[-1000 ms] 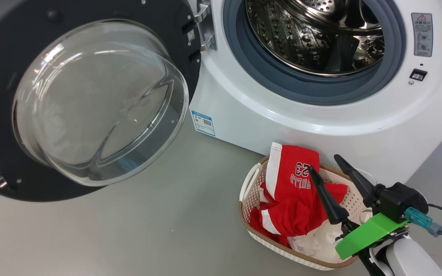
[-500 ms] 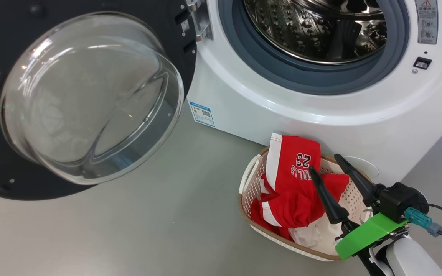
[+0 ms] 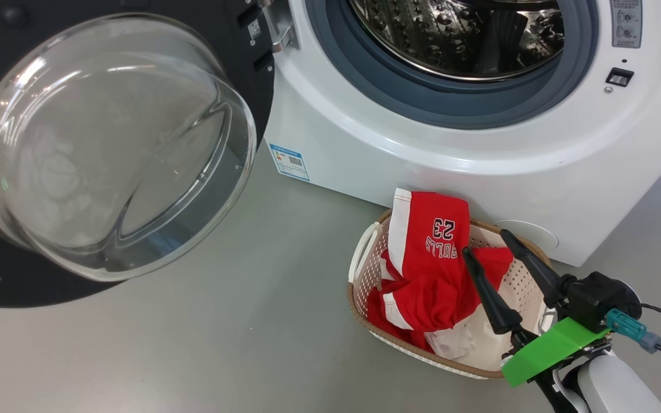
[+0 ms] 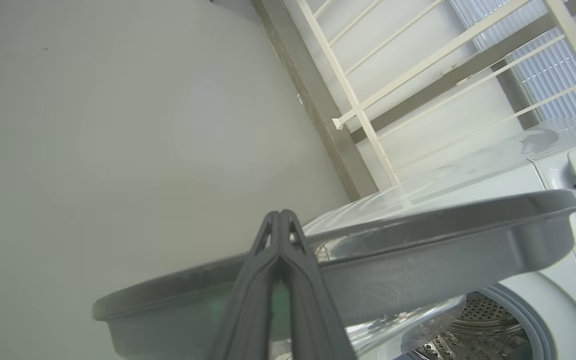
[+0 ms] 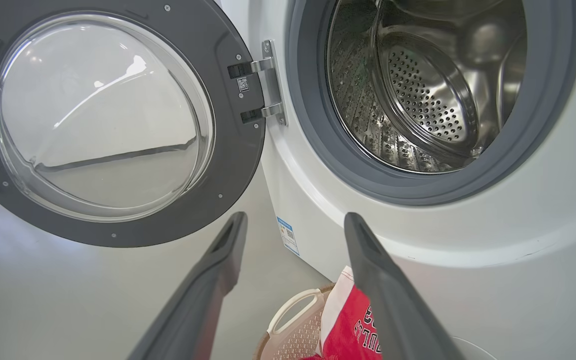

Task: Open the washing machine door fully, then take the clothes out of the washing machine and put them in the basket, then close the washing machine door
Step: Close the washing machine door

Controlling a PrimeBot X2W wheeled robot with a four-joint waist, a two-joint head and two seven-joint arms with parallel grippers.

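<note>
All visible clothes (image 3: 431, 275) are lying in the basket (image 3: 517, 284), lower right; drum (image 3: 457, 34) looking empty. Head view is drifting: camera, not objects. Over the basket the right tool (image 3: 484, 242) is hanging released; the left tool (image 4: 279, 215) is clenched empty beside the open washing machine door (image 4: 418, 240), which is awaiting closing.

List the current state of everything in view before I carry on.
Washing machine door: swung wide open.
Washing machine: drum looks empty where visible.
Basket: upright on floor, beside the machine.
Clothes: piled inside it, one red piece rising past the rim.
Left claw: shut, empty.
Right claw: open, empty.
</note>
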